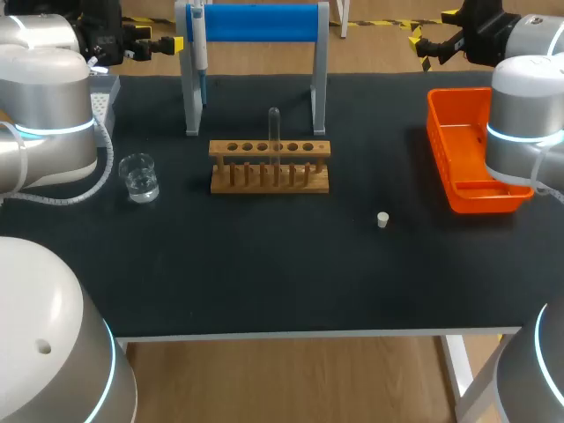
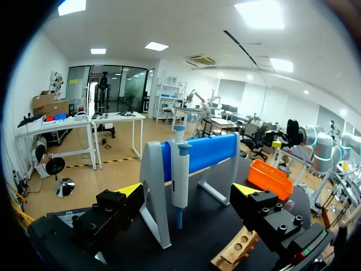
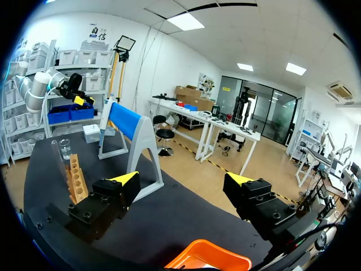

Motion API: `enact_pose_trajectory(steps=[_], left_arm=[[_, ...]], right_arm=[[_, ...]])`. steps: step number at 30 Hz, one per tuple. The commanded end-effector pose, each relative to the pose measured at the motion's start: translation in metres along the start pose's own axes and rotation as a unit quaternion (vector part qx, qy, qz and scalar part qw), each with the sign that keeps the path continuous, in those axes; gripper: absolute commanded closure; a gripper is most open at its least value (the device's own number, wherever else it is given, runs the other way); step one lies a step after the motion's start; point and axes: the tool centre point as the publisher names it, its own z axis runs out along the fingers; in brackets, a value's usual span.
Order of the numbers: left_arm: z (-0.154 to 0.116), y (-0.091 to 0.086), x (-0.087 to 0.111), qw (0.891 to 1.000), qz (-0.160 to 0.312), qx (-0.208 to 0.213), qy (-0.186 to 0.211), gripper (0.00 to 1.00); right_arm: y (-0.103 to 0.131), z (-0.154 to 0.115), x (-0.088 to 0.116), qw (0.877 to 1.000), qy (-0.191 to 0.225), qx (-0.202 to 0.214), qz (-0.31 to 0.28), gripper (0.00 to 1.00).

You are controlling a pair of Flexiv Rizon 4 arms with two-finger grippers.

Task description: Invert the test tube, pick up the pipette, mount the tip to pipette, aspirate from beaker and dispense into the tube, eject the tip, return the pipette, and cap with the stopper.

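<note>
Black tabletop, mid-surface: your test tube [image 1: 274,132] stands in the wooden rack [image 1: 270,167]. Both the left gripper [image 2: 187,191] and right gripper [image 3: 183,179] hang spread and empty near the far corners. Pinch the tube high, lift straight clear before turning.

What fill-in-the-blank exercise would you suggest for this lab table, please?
1. The tray to the right of the stopper is coloured ____.
2. The pipette hangs from a stand whose top bar is ____.
3. The glass beaker sits to the ____ of the wooden rack.
4. The wooden rack holds exactly ____ test tube.

Missing words: orange; blue; left; one.
</note>
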Motion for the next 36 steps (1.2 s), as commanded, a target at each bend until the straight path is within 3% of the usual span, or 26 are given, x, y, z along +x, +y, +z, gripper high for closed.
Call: enact_pose_trajectory(steps=[1, 12, 20, 25, 32, 36], left_arm=[[0.0, 0.0, 0.0, 1.0, 0.0, 0.001, 0.0, 0.0], [0.0, 0.0, 0.0, 1.0, 0.0, 0.001, 0.0, 0.0], [0.0, 0.0, 0.0, 1.0, 0.0, 0.001, 0.0, 0.0], [0.0, 0.0, 0.0, 1.0, 0.0, 0.001, 0.0, 0.0], [0.0, 0.0, 0.0, 1.0, 0.0, 0.001, 0.0, 0.0], [0.0, 0.0, 0.0, 1.0, 0.0, 0.001, 0.0, 0.0]], right_arm=[[0.0, 0.0, 0.0, 1.0, 0.001, 0.001, 0.0, 0.0], [0.0, 0.0, 0.0, 1.0, 0.001, 0.001, 0.0, 0.0], [-0.001, -0.036, 0.062, 0.998, 0.055, -0.029, -0.012, 0.0], [-0.001, -0.058, 0.11, 0.993, 0.102, -0.055, -0.023, 0.0], [-0.015, -0.071, 0.174, 0.981, 0.166, -0.091, -0.032, 0.0], [-0.025, -0.073, 0.2, 0.974, 0.194, -0.111, -0.027, 0.0]])
